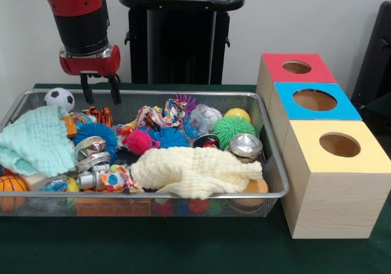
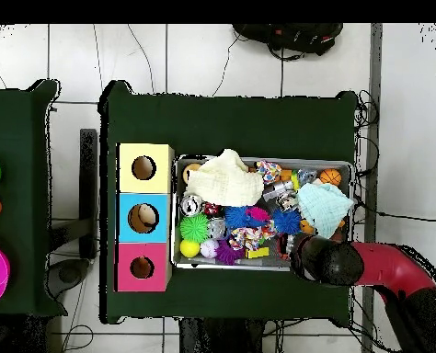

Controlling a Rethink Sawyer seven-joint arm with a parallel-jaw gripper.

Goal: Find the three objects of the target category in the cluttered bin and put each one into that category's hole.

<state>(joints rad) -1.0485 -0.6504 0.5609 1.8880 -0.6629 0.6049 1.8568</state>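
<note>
The bin (image 1: 272,196) is a wide, shallow rectangular basket of silver wire mesh with a rounded metal rim, and it sits on the dark green tabletop (image 1: 183,249); in the overhead view the bin (image 2: 264,266) lies toward the table's right edge, roughly midway between its top and bottom edges. It is heaped with clutter: a pale yellow knitted cloth (image 1: 195,171) spreads across the side nearest the front camera, a mint green cloth (image 1: 36,143) lies at the opposite end from the boxes, and between them sit a pink spiky ball (image 1: 139,141), blue spiky balls (image 1: 96,132), a green spiky ball (image 1: 232,129), a yellow ball (image 1: 237,113), a small soccer ball (image 1: 60,98), a small basketball (image 1: 11,185), and shiny metal tins (image 1: 245,146). Just beside the bin, along its short side toward the table's left edge in the overhead view, stands a row of three wooden boxes, each with a round hole in its top: a red-topped box (image 1: 297,68), a blue-topped box (image 1: 314,100) and a yellow-topped box (image 1: 339,146). The red and black arm (image 1: 76,11) reaches down over the bin's corner near the soccer ball, and its gripper (image 1: 101,91) hangs just above the rim with its two dark fingers (image 1: 114,90) apart and nothing between them.
</note>
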